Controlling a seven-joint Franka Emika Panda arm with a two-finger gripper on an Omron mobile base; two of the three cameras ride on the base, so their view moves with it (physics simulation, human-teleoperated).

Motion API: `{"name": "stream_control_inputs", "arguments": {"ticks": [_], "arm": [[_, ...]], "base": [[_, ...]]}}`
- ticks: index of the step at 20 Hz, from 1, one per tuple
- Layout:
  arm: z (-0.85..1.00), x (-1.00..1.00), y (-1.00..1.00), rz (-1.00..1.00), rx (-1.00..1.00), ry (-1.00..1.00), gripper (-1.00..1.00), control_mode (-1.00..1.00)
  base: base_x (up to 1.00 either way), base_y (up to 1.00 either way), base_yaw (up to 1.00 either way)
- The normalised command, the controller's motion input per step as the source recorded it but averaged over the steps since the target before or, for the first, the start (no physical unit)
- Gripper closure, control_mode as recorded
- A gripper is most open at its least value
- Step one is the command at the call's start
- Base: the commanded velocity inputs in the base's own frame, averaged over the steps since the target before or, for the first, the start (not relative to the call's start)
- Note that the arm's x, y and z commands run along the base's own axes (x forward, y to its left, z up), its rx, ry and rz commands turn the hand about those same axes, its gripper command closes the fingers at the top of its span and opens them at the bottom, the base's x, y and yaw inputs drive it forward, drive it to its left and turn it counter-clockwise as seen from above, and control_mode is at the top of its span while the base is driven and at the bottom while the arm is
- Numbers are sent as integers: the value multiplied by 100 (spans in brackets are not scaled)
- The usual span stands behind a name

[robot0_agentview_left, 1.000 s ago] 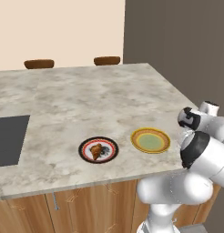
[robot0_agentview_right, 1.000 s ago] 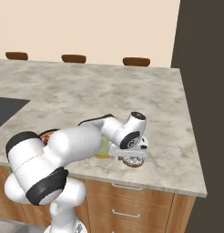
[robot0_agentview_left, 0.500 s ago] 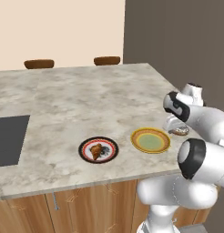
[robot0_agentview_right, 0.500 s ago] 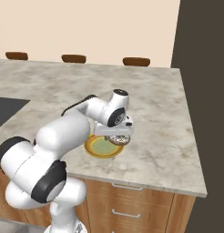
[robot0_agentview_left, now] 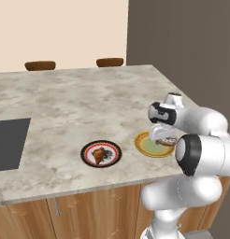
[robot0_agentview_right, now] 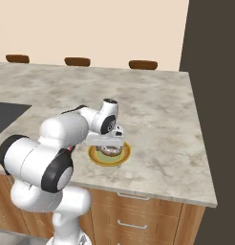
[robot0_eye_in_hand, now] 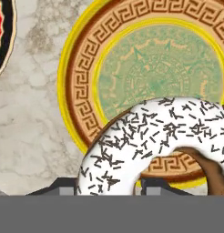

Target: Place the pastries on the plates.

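Observation:
A ring doughnut (robot0_eye_in_hand: pixel 155 136) with white icing and dark sprinkles sits between my fingertips, and my gripper (robot0_eye_in_hand: pixel 109 186) is shut on it. It hangs just over the yellow-rimmed plate (robot0_eye_in_hand: pixel 84 77) with the pale green centre. In the left base view the gripper (robot0_agentview_left: pixel 164 136) holds the doughnut (robot0_agentview_left: pixel 168 140) above the right part of that plate (robot0_agentview_left: pixel 146 145). From the right base view the doughnut (robot0_agentview_right: pixel 110 151) is seen over the plate (robot0_agentview_right: pixel 97 156) under the gripper (robot0_agentview_right: pixel 111 143). The croissant (robot0_agentview_left: pixel 98 154) lies on the black-rimmed plate (robot0_agentview_left: pixel 112 158).
Both plates stand near the front edge of the marble counter (robot0_agentview_left: pixel 79 102). A dark cooktop (robot0_agentview_left: pixel 9 142) is set into the counter at the left. Chair backs (robot0_agentview_left: pixel 110 61) show behind the far edge. The black-rimmed plate's edge (robot0_eye_in_hand: pixel 2 41) shows beside the yellow one.
The arm has swung in from the counter's right front edge, carrying the doughnut leftward until it hangs over the yellow-rimmed plate. The croissant and both plates have not moved.

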Motion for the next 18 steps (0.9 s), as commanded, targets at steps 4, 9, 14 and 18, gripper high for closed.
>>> {"name": "stream_control_inputs", "arguments": {"ticks": [4,9,14,18], "arm": [[-21,47,38,0,-1,-4,100,-100],[-49,21,3,0,0,-3,100,-100],[-43,20,0,0,0,-9,100,-100],[-52,3,4,0,0,-12,100,-100]], "base": [[0,0,0],[0,0,0],[0,0,0],[0,0,0]]}}
